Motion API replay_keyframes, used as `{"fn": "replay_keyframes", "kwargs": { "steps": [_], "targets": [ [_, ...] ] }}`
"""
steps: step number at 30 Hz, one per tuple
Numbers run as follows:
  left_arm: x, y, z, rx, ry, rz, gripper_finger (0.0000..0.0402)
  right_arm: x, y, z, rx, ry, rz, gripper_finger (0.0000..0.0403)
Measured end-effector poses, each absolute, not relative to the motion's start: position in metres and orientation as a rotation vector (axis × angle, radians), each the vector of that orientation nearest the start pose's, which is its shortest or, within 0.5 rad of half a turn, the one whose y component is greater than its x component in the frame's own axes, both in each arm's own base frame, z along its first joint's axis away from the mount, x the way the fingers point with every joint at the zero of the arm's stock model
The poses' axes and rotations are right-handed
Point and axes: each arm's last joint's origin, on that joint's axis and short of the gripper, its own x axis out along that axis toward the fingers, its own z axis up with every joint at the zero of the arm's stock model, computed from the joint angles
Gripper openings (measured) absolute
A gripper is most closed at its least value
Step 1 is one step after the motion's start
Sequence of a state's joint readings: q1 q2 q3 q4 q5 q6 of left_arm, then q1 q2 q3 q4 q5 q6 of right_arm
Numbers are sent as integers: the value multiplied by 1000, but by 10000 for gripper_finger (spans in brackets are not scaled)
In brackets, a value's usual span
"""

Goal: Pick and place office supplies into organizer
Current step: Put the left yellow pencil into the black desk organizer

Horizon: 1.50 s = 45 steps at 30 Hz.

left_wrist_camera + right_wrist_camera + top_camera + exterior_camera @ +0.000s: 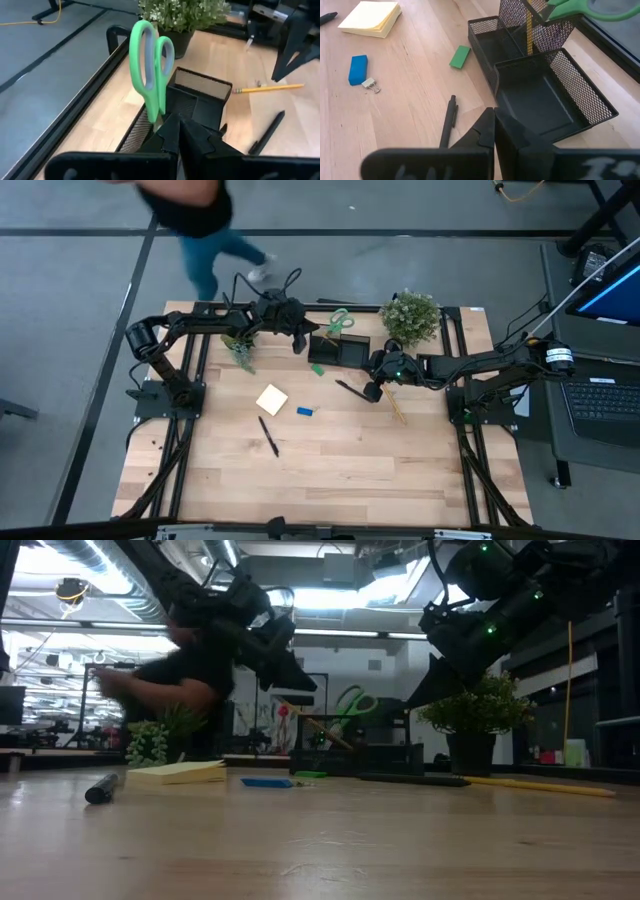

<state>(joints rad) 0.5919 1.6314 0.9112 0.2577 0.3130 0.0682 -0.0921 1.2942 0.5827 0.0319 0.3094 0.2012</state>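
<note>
I have the scissors [151, 70] standing handles-up in the organizer [540, 90], so they are stowed. Both jaws are closed and empty: the left gripper [297, 340] hovers beside the organizer, and the right gripper [371, 391] sits over a black pen [448, 121] lying loose on the surface [330, 470].

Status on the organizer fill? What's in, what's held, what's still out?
Done: green scissors and one pencil stand in the organizer. In hand: nothing; left gripper and right gripper are both shut and empty, hovering by it. Left on the table: sticky-note pad, blue eraser, green eraser, binder clip, two pens, another pencil.
</note>
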Motion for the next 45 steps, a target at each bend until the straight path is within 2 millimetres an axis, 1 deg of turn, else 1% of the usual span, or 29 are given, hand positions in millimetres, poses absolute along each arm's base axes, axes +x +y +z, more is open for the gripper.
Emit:
{"fn": "replay_keyframes", "kwargs": {
  "steps": [4, 7, 12, 16, 21, 24, 30, 36, 45],
  "targets": [
    [292, 186, 210, -152, 400, 267, 6, 245, -31, 183, 116, 639, -452, 9],
    [289, 190, 215, -169, 367, 289, 20, 245, -31, 183, 116, 638, -452, 9],
    [271, 204, 224, -227, 356, 359, 58, 244, -31, 182, 114, 658, -453, 9],
    [256, 217, 224, -276, 380, 417, 87, 243, -31, 181, 116, 670, -455, 9],
    [248, 224, 221, -315, 390, 417, 110, 243, -31, 180, 115, 674, -455, 9],
    [243, 228, 220, -346, 396, 409, 117, 243, -31, 180, 115, 675, -455, 9],
    [229, 235, 212, -469, 459, 457, 126, 243, -31, 180, 116, 675, -455, 9],
    [225, 237, 213, -573, 428, 367, 134, 243, -31, 180, 116, 675, -455, 9],
    [221, 236, 208, -622, 471, 356, 135, 243, -31, 180, 119, 674, -457, 9]
  ]
}}
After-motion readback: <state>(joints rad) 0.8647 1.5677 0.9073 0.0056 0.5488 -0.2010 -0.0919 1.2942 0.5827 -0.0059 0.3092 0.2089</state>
